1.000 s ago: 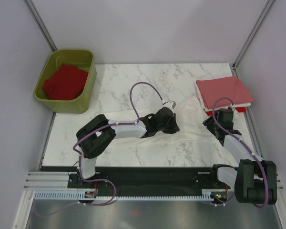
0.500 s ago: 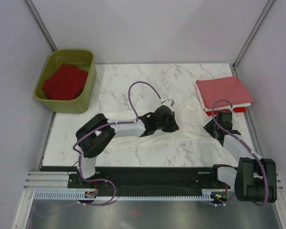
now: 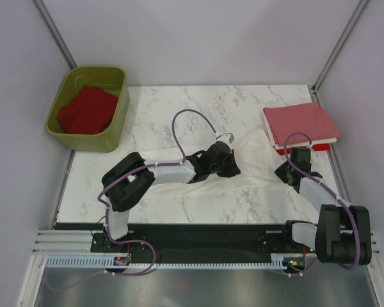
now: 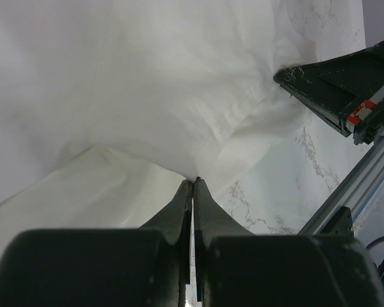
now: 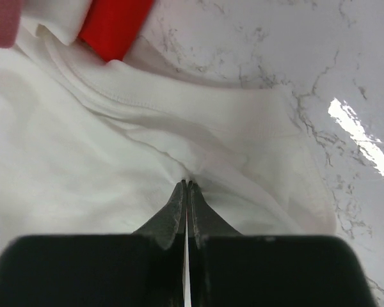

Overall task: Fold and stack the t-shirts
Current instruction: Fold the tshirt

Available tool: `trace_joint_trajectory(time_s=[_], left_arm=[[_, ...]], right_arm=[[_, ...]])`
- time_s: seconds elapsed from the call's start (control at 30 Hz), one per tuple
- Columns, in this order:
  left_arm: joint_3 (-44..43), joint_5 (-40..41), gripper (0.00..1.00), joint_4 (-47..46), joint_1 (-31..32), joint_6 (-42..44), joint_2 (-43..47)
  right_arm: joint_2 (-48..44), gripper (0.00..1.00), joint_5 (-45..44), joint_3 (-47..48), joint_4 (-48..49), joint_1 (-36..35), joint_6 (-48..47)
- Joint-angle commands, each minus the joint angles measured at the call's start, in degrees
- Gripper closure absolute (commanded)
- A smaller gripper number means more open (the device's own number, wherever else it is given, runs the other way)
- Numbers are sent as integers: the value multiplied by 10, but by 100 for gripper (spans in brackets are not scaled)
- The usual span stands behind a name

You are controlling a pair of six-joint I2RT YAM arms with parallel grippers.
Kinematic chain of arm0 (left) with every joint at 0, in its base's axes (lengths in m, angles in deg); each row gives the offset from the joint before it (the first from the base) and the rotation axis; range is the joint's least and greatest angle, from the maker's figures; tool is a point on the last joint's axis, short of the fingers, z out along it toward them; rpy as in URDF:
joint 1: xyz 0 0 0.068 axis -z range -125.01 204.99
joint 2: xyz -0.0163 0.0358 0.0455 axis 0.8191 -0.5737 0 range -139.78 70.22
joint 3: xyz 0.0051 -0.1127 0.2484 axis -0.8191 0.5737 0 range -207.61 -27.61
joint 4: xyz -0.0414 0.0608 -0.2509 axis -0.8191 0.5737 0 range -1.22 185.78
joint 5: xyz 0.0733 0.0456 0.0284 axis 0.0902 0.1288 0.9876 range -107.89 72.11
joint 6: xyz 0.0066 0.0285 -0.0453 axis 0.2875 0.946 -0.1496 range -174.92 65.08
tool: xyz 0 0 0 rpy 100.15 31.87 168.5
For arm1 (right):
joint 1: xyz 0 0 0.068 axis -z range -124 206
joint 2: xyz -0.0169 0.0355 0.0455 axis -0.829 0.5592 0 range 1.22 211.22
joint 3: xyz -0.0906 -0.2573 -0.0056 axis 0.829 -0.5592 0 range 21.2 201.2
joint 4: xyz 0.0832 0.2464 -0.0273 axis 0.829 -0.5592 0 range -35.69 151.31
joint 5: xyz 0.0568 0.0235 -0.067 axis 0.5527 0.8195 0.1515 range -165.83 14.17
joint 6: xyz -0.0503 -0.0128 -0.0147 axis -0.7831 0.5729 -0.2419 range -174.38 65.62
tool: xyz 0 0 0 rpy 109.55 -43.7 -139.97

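A white t-shirt (image 3: pixel 259 171) lies spread and crumpled across the marble table between my two arms. My left gripper (image 3: pixel 233 167) is shut on a fold of it; in the left wrist view the tips (image 4: pixel 193 181) pinch the white cloth (image 4: pixel 147 96). At the shirt's right end my right gripper (image 3: pixel 287 170) is also shut, its tips (image 5: pixel 187 183) nipping a wrinkle of the white fabric (image 5: pixel 83 147) below the collar seam. At the back right, a folded salmon pink t-shirt (image 3: pixel 301 123) tops a stack with a red t-shirt (image 3: pixel 321 148) at the bottom. Another red t-shirt (image 3: pixel 86 109) lies in the tub.
The olive-green tub (image 3: pixel 120 121) stands at the table's back left corner. The stack's red edge (image 5: pixel 115 25) is just beyond the white shirt's collar. A black base plate and aluminium rail (image 4: pixel 352 192) run along the near edge. Grey walls enclose the table.
My right gripper has shut on the white t-shirt; it was open a second ago. The left gripper, still shut on the cloth, has barely moved.
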Motion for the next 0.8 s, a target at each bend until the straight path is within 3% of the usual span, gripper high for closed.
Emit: trace_joint_trajectory(time_s=[0.0, 0.13, 0.47, 0.77], left_arm=[[3, -3, 98, -13, -2, -21, 15], [8, -1, 98, -11, -2, -22, 17], [25, 2, 98, -2, -2, -21, 27], [27, 3, 98, 20, -2, -7, 25]], right_arm=[[-54, 100, -24, 2, -21, 2, -7], [-146, 100, -55, 0, -59, 2, -13], [-152, 95, -56, -8, -81, 2, -6], [-228, 95, -47, -50, -95, 2, 15]])
